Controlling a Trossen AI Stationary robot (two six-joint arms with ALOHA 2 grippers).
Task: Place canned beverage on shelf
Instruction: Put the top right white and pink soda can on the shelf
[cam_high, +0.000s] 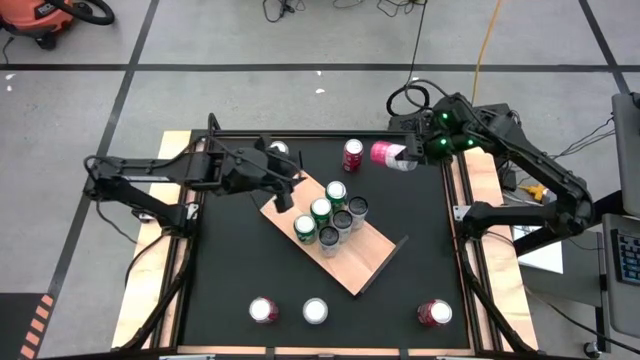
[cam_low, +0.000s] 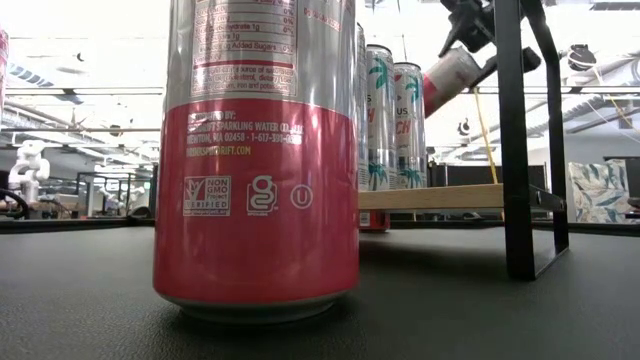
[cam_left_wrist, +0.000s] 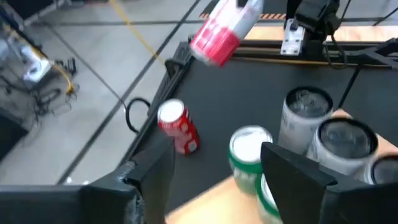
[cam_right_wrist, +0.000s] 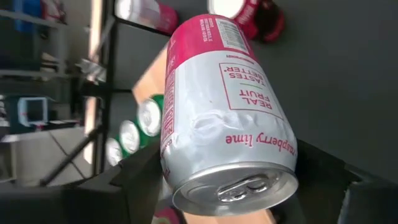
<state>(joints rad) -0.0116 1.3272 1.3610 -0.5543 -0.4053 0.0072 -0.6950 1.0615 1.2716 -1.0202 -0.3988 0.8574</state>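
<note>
The shelf (cam_high: 372, 262), a tan board with black corner rods, lies slantwise in the middle of the black table and carries several green and silver cans (cam_high: 330, 215). A pink and silver can (cam_high: 388, 155) hangs over the table's far right part, with my right gripper (cam_high: 408, 155) shut on it. My left gripper (cam_high: 288, 190) stands open above the shelf's far left corner. Its fingers (cam_left_wrist: 155, 171) are spread short of a green can (cam_left_wrist: 249, 149) and touch nothing. My right gripper pinches the can's silver part near its tab end (cam_right_wrist: 186, 162) between its two fingers, one on each side of the wall. The fingers come slanting down from the table's far right. The can is lifted clear and tilted, its pink bottom end (cam_low: 432, 92) pointing down toward the shelf. The silver wall shows a dent (cam_right_wrist: 199, 127).
A red can (cam_high: 353, 153) stands on the table just left of the held can. Three more cans (cam_high: 263, 311), (cam_high: 315, 311), (cam_high: 434, 313) stand along the near edge. Pale wooden rails (cam_high: 160, 250) line the table's sides. A black shelf upright (cam_low: 515, 140) rises at the near right.
</note>
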